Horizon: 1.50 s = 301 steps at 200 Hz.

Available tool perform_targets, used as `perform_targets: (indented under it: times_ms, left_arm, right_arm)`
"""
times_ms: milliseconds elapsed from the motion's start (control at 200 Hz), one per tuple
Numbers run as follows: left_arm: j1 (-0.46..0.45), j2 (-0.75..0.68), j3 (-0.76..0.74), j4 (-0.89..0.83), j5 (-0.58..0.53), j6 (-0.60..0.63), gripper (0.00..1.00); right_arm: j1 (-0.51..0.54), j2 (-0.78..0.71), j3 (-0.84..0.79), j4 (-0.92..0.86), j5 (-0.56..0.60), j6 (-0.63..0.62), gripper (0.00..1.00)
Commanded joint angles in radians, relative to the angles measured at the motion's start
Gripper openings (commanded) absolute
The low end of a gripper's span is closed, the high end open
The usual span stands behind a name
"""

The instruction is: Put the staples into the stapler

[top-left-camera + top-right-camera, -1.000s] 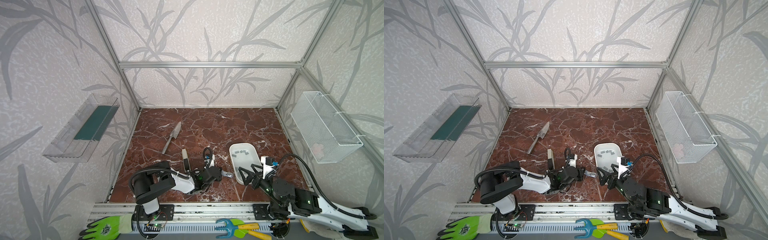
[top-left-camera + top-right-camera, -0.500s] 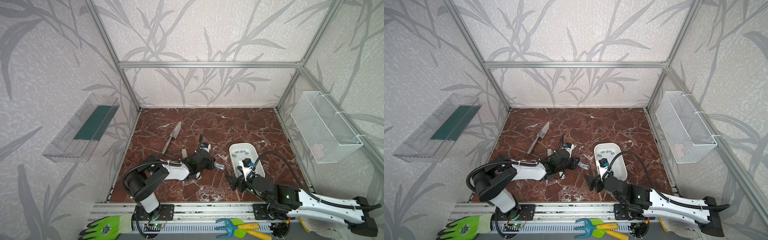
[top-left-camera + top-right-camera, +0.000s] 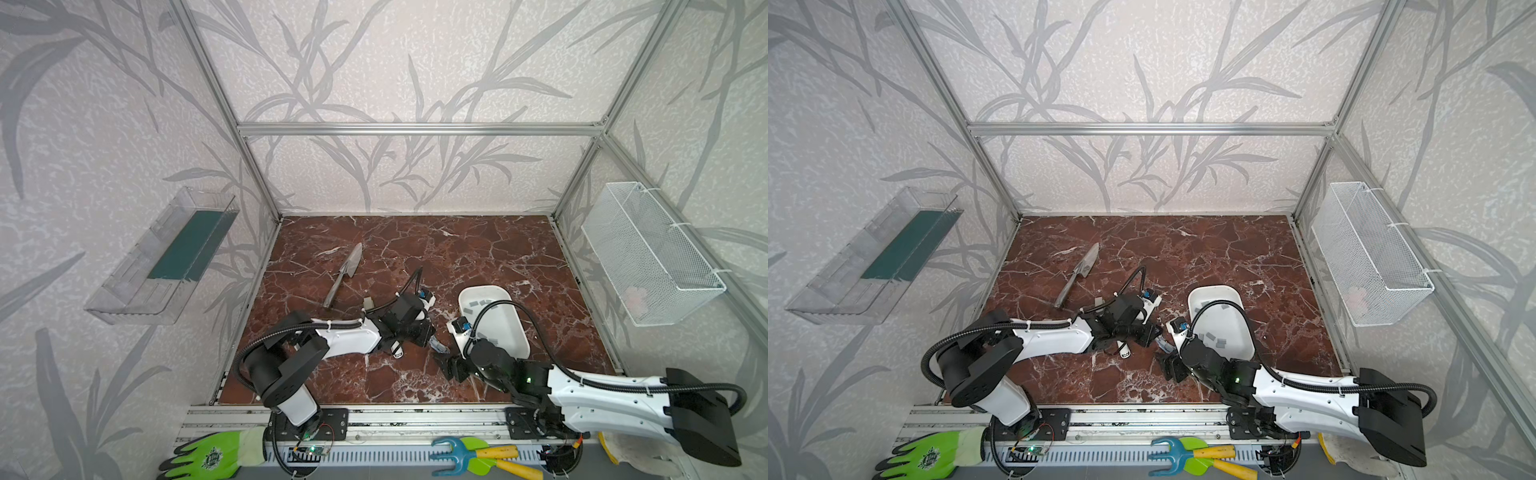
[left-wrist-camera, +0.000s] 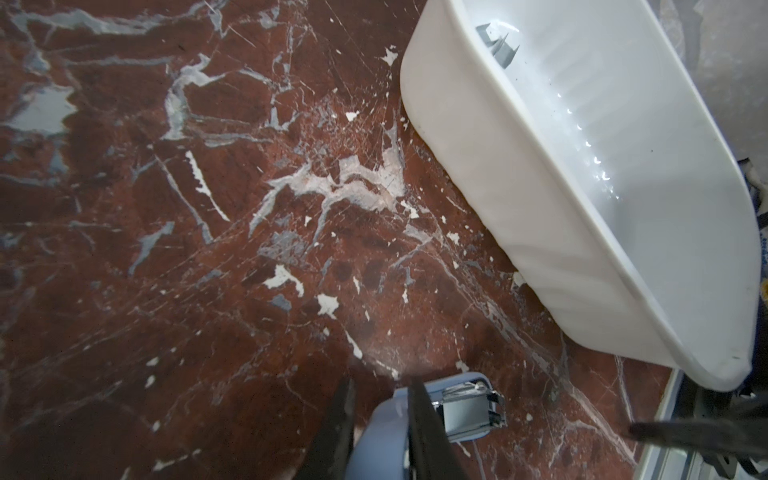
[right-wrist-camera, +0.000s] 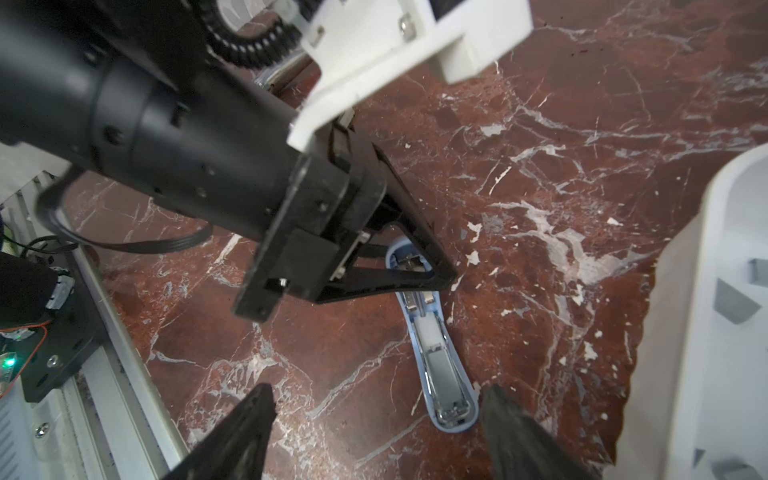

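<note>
Right wrist alone shows stapler (image 5: 440,357) channel open; left fingers (image 4: 422,428) clamp stapler, right fingers (image 5: 511,424) apart.

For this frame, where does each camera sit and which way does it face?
Both top views: high at the front, looking down at the table; the left arm and right arm show.
Left wrist: on the left arm, looking along the left pincer at the stapler it grips, tray beyond.
Right wrist: on the right arm, looking past the open right pincer at the stapler; the left pincer shows too.
Shared: both wrist views show stapler, tray and staples.
</note>
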Motion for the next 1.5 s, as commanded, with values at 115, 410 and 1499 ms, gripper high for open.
perform_targets:
  times_ms: [115, 410, 1499]
  left_arm:
    - [0.004, -0.052, -0.038, -0.063, 0.007, 0.093, 0.02]
    - [0.004, -0.081, -0.061, -0.045, 0.017, 0.129, 0.02]
    - [0.002, -0.139, -0.106, -0.034, 0.028, 0.124, 0.02]
  right_arm:
    - [-0.007, 0.028, -0.029, 0.026, -0.035, -0.001, 0.79]
    - [-0.007, 0.18, -0.03, 0.092, -0.091, -0.019, 0.54]
    - [-0.004, 0.43, 0.011, 0.271, -0.034, -0.025, 0.19]
